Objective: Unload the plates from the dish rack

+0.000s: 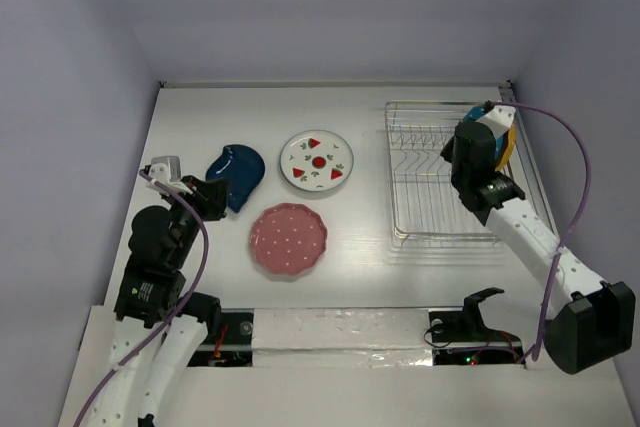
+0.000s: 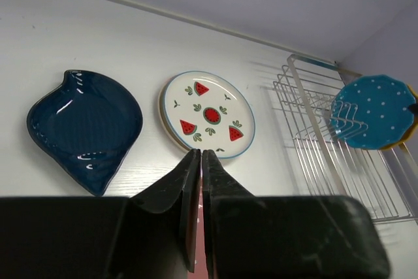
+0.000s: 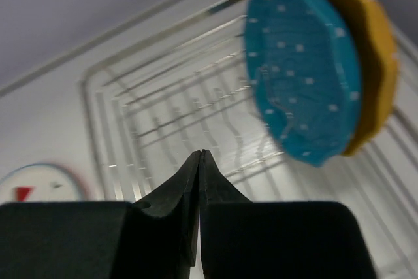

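Dish rack (image 1: 425, 182) long axis near-far | bright blue plate (image 3: 304, 70) upright | faces left

My overhead feed is bright and even. The white bench (image 1: 360, 127) nearly washes out, and shadows are faint and soft. The left wrist feed is sharp, with glare streaks on the dark blue plate (image 2: 85, 129) at 9 o'clock. On the right wrist feed, the bright blue plate (image 3: 304, 70) at 2 o'clock and the dish rack (image 3: 163, 96) are blurred.
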Available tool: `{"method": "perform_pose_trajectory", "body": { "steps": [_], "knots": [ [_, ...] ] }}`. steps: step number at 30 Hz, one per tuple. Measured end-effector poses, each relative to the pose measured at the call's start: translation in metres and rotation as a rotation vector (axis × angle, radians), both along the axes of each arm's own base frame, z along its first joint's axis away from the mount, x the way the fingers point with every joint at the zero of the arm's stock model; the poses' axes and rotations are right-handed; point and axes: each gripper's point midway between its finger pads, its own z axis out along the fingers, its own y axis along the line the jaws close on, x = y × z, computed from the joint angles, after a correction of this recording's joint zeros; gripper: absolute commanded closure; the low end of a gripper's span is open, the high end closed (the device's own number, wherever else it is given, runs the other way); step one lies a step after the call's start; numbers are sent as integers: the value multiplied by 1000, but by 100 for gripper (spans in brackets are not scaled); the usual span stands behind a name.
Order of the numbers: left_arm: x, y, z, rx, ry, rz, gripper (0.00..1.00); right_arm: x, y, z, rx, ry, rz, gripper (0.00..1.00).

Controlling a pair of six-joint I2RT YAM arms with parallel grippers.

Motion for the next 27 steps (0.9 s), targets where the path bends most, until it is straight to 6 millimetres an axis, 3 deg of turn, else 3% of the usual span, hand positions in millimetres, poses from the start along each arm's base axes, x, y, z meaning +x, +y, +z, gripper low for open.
{"method": "perform_pose_trajectory", "body": {
  "steps": [2, 3, 4, 6, 12, 22, 27],
  "knots": [
    [-2, -1, 2, 0, -7, -6, 85, -2, -30, -11, -71, 64, -111, 79],
    [-3, -2, 2, -3, -10, -11, 81, -3, -40, -16, -105, 95, -153, 59],
    [-4, -3, 3, -3, -13, -15, 74, -4, -51, -20, -136, 125, -197, 51],
    [-5, -5, 4, -5, -15, -25, 69, -3, -68, -28, -195, 181, -257, 42],
    [-7, -12, 3, -5, -14, -51, 62, 3, -108, -44, -256, 291, -369, 42],
    [-7, -13, 3, -5, -11, -56, 61, 18, -137, -65, -250, 360, -396, 44],
    [-6, -13, 1, -3, -4, -56, 61, 24, -141, -76, -244, 386, -392, 44]
  ]
}}
